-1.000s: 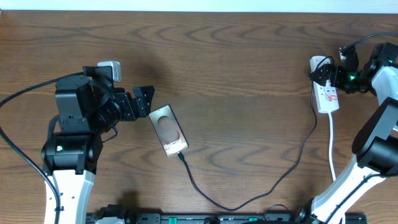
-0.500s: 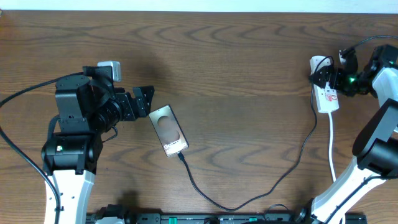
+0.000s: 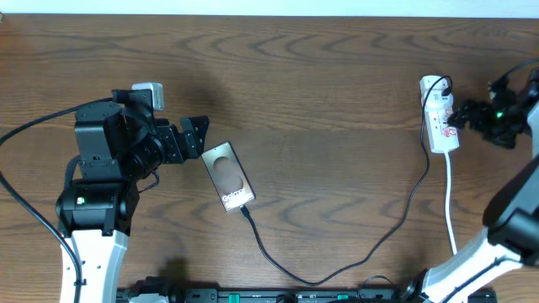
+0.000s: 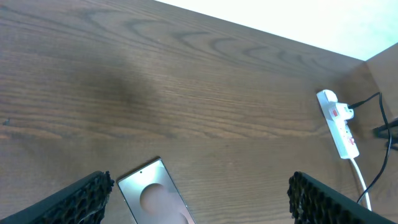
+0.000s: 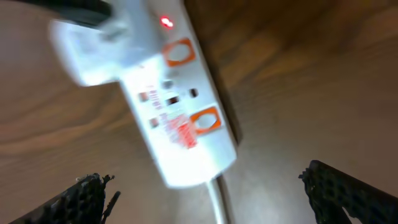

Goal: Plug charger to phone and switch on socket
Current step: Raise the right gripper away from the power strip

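Socket (image 3: 440, 124) shows a lit red lamp (image 5: 166, 22); the right gripper (image 3: 466, 116), wide open and empty, pulls back toward three o'clock. Switching looks done.

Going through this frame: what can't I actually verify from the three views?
- Overhead: whether the charger tip is fully seated in the phone. The joint is too small to tell.
- Left wrist: the phone's port end is cut off by the bottom edge.
- Right wrist: the socket lettering and switch positions are lost to motion blur.
- Overhead: the socket's switches are too small to read.
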Action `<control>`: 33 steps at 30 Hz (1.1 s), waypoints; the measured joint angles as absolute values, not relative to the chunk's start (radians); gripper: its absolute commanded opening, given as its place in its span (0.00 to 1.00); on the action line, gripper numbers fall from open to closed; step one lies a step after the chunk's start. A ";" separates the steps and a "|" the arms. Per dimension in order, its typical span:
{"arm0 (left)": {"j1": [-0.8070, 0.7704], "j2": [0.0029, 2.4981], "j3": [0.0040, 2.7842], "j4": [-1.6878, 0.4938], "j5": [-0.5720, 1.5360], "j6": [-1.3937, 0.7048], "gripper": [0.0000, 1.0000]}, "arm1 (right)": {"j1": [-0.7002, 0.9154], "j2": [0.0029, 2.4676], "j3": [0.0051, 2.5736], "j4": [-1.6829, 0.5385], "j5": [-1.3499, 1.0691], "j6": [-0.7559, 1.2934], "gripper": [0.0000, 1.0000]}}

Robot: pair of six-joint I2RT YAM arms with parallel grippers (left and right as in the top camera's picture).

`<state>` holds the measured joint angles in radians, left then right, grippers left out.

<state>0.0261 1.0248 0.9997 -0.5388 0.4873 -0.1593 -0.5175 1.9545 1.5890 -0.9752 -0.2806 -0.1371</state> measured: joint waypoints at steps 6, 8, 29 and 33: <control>0.026 1.025 1.000 -0.539 0.487 -0.160 0.92 | -0.514 1.703 1.591 -0.987 -0.331 -0.131 0.99; 0.026 1.025 1.000 -0.539 0.487 -0.159 0.92 | -0.513 1.621 1.594 -0.987 -0.350 -0.131 0.99; 0.026 1.025 1.000 -0.539 0.487 -0.159 0.92 | -0.513 1.530 1.595 -0.988 -0.370 -0.131 0.99; 0.026 1.025 1.000 -0.539 0.487 -0.160 0.92 | -0.513 1.530 1.595 -0.988 -0.370 -0.131 0.99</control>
